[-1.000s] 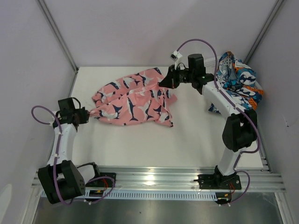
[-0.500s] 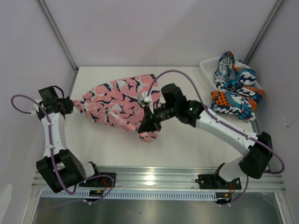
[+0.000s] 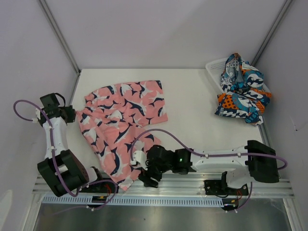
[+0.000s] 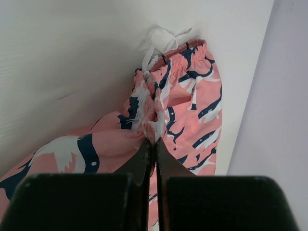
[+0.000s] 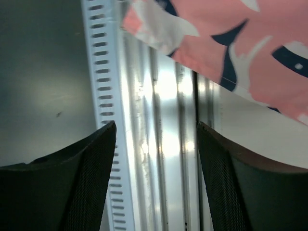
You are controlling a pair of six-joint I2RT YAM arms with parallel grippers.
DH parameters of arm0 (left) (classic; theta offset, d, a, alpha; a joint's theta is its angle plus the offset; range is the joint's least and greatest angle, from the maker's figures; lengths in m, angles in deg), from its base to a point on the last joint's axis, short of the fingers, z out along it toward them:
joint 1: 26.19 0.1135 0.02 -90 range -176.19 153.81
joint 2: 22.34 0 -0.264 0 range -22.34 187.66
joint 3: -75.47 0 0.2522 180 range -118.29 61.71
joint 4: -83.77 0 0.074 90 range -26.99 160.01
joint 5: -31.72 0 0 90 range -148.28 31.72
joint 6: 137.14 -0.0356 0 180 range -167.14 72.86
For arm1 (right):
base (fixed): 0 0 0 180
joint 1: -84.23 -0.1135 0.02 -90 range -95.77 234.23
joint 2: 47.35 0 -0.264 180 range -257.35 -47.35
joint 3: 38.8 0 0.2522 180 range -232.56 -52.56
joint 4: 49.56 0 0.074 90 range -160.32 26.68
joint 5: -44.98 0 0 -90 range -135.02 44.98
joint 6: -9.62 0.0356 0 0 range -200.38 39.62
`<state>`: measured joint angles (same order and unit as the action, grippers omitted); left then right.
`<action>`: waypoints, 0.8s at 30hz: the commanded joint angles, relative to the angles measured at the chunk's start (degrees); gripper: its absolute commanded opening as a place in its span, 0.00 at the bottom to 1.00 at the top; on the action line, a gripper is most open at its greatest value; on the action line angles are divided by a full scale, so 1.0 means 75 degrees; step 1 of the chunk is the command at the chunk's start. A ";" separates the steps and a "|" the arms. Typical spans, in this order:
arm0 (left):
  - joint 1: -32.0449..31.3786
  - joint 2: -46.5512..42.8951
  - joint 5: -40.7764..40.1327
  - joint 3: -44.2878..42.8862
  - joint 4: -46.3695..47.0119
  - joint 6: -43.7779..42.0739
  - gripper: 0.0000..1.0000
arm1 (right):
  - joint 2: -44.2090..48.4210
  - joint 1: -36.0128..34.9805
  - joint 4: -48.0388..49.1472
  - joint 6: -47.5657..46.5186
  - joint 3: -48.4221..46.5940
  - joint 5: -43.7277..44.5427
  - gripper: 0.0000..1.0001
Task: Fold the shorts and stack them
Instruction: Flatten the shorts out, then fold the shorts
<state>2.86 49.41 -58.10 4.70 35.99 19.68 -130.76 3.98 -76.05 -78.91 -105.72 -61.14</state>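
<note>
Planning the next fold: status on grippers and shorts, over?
Left gripper shut on pink shark-print fabric shorts, at waistband. Right gripper open, empty, over front metal rail. Hem corner overhangs rail. Blue-orange patterned shorts in white mesh basket.

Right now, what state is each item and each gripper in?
pink shorts, spread out, unfolded, near corner draped over the front rail.
patterned shorts, bunched up, heaped in the basket.
basket, upright, holding the patterned shorts.
left gripper, shut, pinching the pink shorts' edge.
right gripper, open, empty, above the front rail.
</note>
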 commanded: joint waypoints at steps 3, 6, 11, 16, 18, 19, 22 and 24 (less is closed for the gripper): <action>0.0075 0.0008 0.0010 0.0008 0.0118 -0.0285 0.00 | 0.0084 -0.0758 0.2177 0.0542 0.0749 0.3176 0.70; 0.0075 0.0020 0.0010 0.0020 0.0083 -0.0309 0.00 | -0.0443 -0.1077 0.2669 0.0261 0.0702 0.3988 0.67; 0.0086 0.0055 0.0022 0.0031 0.0059 -0.0344 0.00 | -0.1414 -0.1593 0.3782 0.0202 0.0317 0.4398 0.63; 0.0098 0.0055 -0.0189 0.0032 0.0001 -0.0379 0.00 | -0.2353 -0.1780 0.4555 0.0190 -0.0141 0.4516 0.60; 0.0098 0.0032 -0.0200 0.0043 0.0001 -0.0391 0.00 | -0.2692 -0.1886 0.4732 0.0213 -0.0247 0.4784 0.59; 0.0087 0.0032 -0.0201 0.0043 -0.0011 -0.0391 0.00 | -0.2752 -0.1921 0.4942 0.0213 -0.0259 0.4809 0.60; 0.0087 0.0020 -0.0177 0.0102 0.0001 -0.0414 0.00 | -0.2835 -0.1922 0.5165 0.0272 -0.0294 0.4553 0.60; 0.0098 0.0020 -0.0165 0.0125 0.0036 -0.0426 0.00 | -0.2904 -0.1956 0.5190 0.0295 -0.0364 0.4528 0.61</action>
<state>2.93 49.67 -59.15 5.05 36.01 18.13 -151.97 -10.12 -43.07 -76.94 -105.72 -28.45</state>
